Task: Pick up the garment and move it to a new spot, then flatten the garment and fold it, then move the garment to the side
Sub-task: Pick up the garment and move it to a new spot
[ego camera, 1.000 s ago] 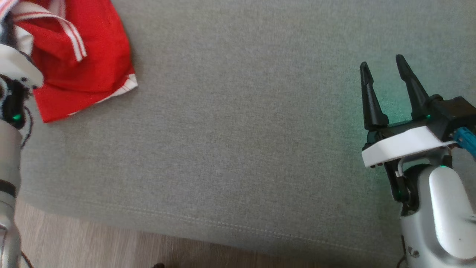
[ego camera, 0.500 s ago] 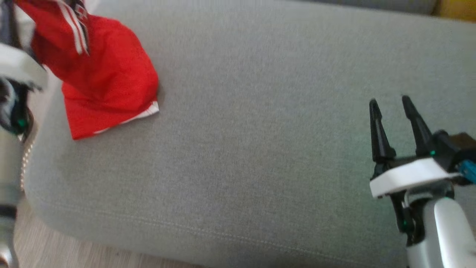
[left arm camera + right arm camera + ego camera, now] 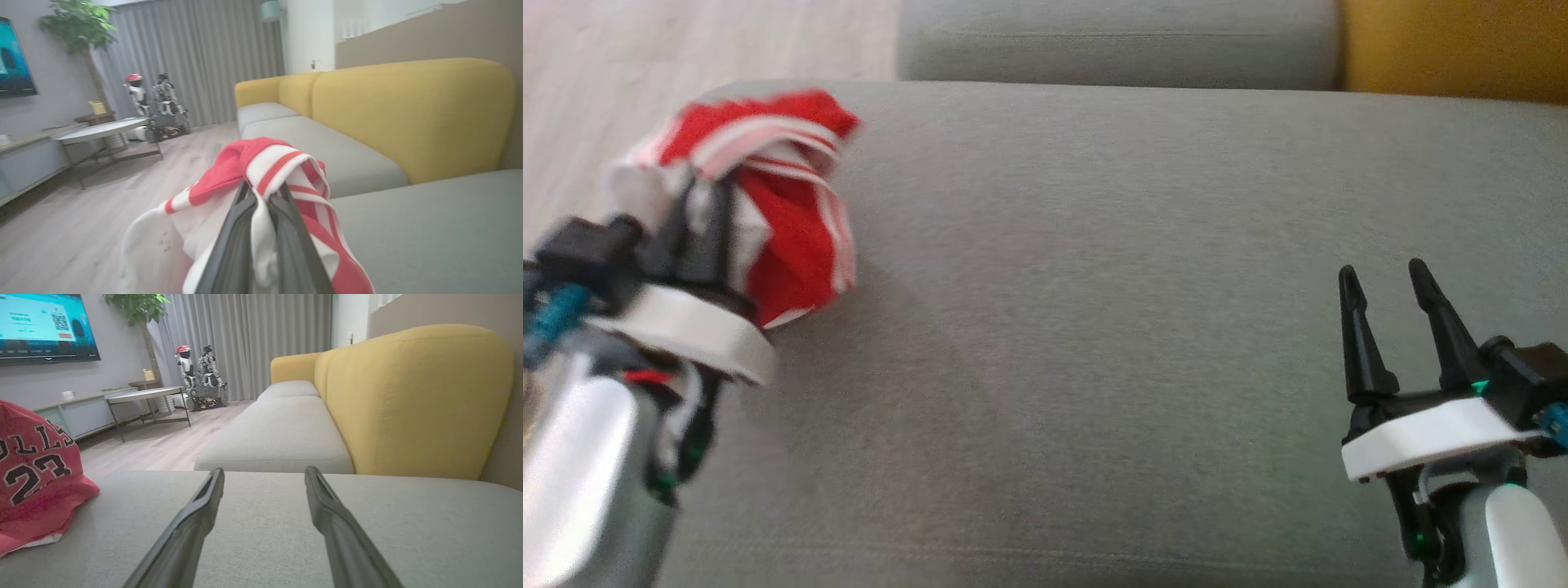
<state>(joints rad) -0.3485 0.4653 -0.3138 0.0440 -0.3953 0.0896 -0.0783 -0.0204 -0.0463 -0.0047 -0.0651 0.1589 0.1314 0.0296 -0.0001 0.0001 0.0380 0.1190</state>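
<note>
Slippage risk: left gripper (image 3: pixel 698 214) at nine o'clock pinches only a bunched edge of the garment (image 3: pixel 796 245) beside the rim of the cushion (image 3: pixel 1094 327), and right gripper (image 3: pixel 1384 273) at four o'clock stands open, empty

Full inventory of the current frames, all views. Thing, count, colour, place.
garment: one, red with white stripes and dark numbers, bunched in the left gripper at the seat's left end
sofa: one, grey seats, yellow backrest, under both grippers
floor: one, pale wood, beside the sofa
table: one, pale top, dark legs, on the floor
TV: one, blue screen lit, on the wall
plant: one, green, by the curtains
curtains: grey, far wall
robot figures: two, before the curtains
left gripper: one, dark, shut on the garment
right gripper: one, dark, open, holding nothing, over the seat
</note>
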